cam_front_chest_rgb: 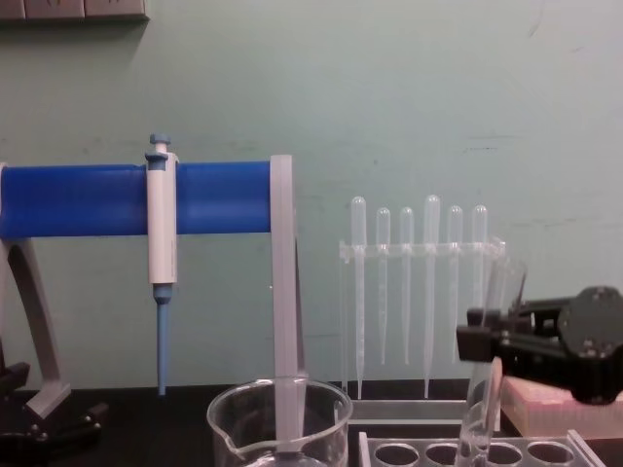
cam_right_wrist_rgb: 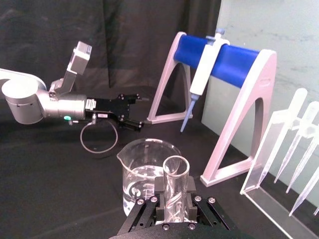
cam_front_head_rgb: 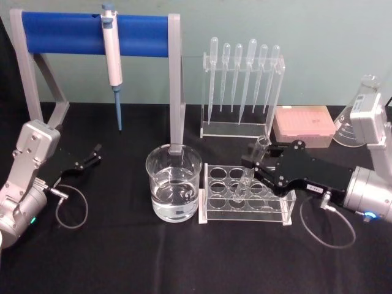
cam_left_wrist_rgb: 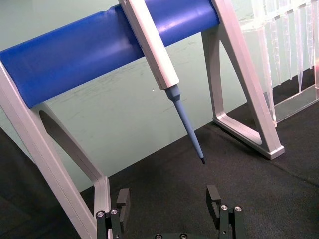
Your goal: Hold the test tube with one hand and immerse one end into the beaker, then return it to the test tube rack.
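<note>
Head view: we saw the black desk [cam_front_head_rgb: 153, 257] bearing the blue pipettor stand [cam_front_head_rgb: 92, 33] at the rear left. The beaker [cam_front_head_rgb: 174, 184], part-filled with clear liquid, stood in front of it, just left of the clear tube rack [cam_front_head_rgb: 245, 196]. The right gripper [cam_front_head_rgb: 250, 168] had its fingers clamped on the test tube [cam_front_head_rgb: 251, 168], tilted, its lower end at a rack hole. The left gripper [cam_front_head_rgb: 95, 155] rested at far left, fingers apart.

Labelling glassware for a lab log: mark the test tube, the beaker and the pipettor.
test tube [cam_front_head_rgb: 247, 176], head view, glass wall below the right gripper's fingers.
beaker [cam_front_head_rgb: 174, 160], head view, far rim.
pipettor [cam_front_head_rgb: 112, 55], head view, white body.
</note>
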{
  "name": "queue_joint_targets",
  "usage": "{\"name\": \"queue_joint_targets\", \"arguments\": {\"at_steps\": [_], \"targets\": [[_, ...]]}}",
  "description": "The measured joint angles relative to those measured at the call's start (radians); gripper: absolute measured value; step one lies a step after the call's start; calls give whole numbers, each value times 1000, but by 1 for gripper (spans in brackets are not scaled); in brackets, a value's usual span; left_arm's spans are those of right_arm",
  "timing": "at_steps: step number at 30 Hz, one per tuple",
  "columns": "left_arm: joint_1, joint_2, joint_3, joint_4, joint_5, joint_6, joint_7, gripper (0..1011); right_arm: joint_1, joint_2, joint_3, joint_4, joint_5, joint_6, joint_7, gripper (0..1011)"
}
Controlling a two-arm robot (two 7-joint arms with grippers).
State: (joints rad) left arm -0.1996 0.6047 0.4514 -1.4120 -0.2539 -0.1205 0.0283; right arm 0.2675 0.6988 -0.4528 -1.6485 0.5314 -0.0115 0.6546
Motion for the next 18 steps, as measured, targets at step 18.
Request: {"name": "queue_joint_targets", "arguments": {"at_steps": [18], "targets": [[0,0,0,0,0,0,0,1000,-10,-30,-22,45,-66,-24,-9,235]]}}
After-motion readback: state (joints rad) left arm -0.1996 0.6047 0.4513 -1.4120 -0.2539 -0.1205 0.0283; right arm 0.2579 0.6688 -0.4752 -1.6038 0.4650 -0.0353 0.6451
